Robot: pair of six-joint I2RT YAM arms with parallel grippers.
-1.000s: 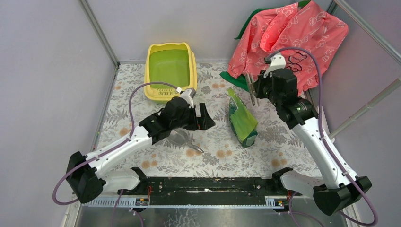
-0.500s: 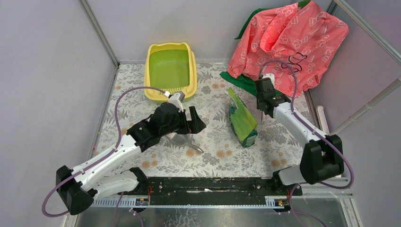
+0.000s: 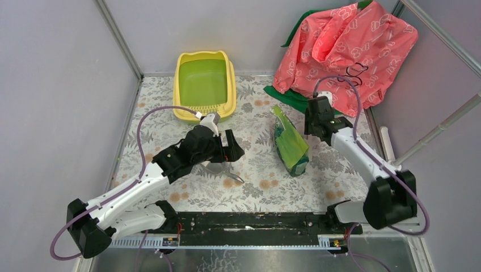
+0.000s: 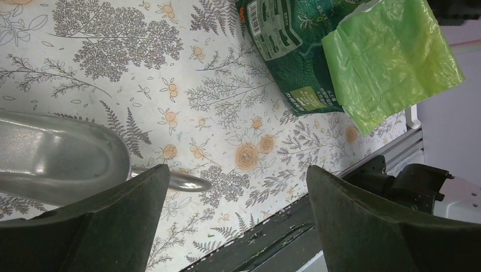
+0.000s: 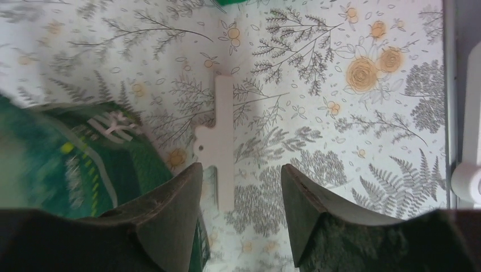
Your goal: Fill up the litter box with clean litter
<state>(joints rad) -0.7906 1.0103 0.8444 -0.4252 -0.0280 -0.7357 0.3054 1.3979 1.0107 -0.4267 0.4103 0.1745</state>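
Observation:
The yellow litter box (image 3: 182, 90), green inside, stands at the back left of the table. No clean litter shows; a glossy green bag (image 3: 291, 146) (image 4: 289, 51) (image 5: 74, 164) with a light green open top lies mid-table. My left gripper (image 3: 230, 148) (image 4: 237, 173) hovers open over a metal scoop (image 3: 220, 169) (image 4: 57, 158) lying on the cloth. Just right of the bag, my right gripper (image 3: 312, 127) (image 5: 239, 170) is low and open, with nothing between its fingers. A white flat strip (image 5: 222, 141) lies on the table just ahead of its left finger.
A pink garment (image 3: 346, 39) over a green cloth (image 3: 286, 95) is heaped at the back right. A white tube (image 3: 387, 141) lies along the right edge. A black rail (image 3: 249, 221) runs along the near edge. Grey walls close in the left and back.
My right arm came down beside the bag and its jaws went from shut to open; the thin piece it held now lies on the table. The left arm drew back slightly.

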